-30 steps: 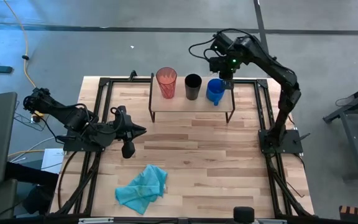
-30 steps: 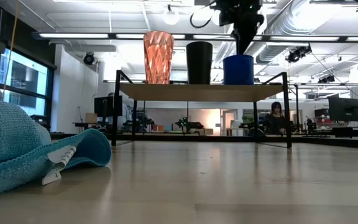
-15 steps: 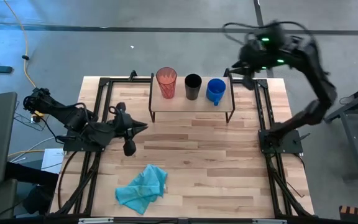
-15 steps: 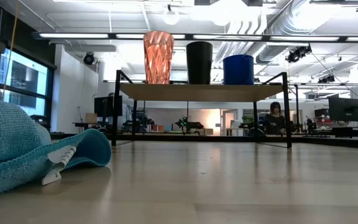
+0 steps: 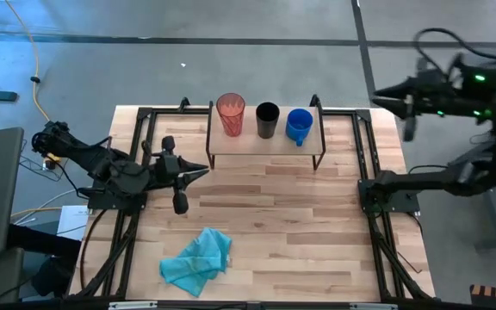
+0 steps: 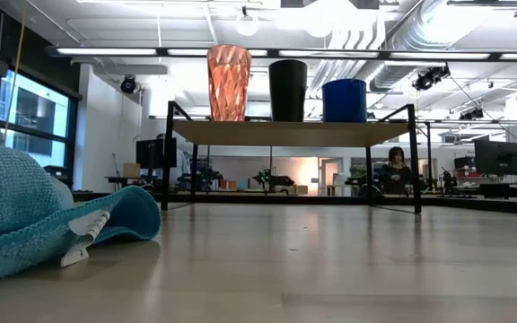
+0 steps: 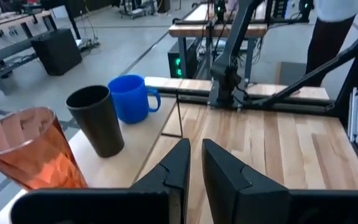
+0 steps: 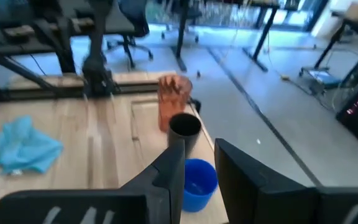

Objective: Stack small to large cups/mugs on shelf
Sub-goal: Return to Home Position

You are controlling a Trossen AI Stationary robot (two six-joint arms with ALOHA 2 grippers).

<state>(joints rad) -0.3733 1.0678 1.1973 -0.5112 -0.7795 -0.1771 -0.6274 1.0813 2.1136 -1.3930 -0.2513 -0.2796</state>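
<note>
Three cups stand upright in a row on the shelf's wooden board (image 5: 265, 143): the red-orange tumbler (image 5: 230, 114), the black cup (image 5: 267, 119) and the blue mug (image 5: 299, 126). The low view shows the tumbler (image 6: 229, 82), black cup (image 6: 287, 90) and mug (image 6: 344, 100) resting on their bases on the board (image 6: 285, 133). My left gripper (image 5: 201, 169) hovers shut just left of the shelf, pointing at it; its wrist view shows its fingers (image 7: 195, 146) close together. My right gripper (image 5: 384, 99) is high beyond the table's far right corner, open (image 8: 199, 152), facing the cups.
A crumpled teal cloth (image 5: 198, 261) lies near the table's near edge, left of centre, and fills the low view's left side (image 6: 25, 215). Black frame rails run along the table's left and right sides. A person sits far back in the room (image 6: 395, 169).
My right gripper has left the blue mug, risen and swung away past the table's far right corner. The mug stays upright on the shelf beside the black cup. My left gripper has shifted slightly toward the far edge.
</note>
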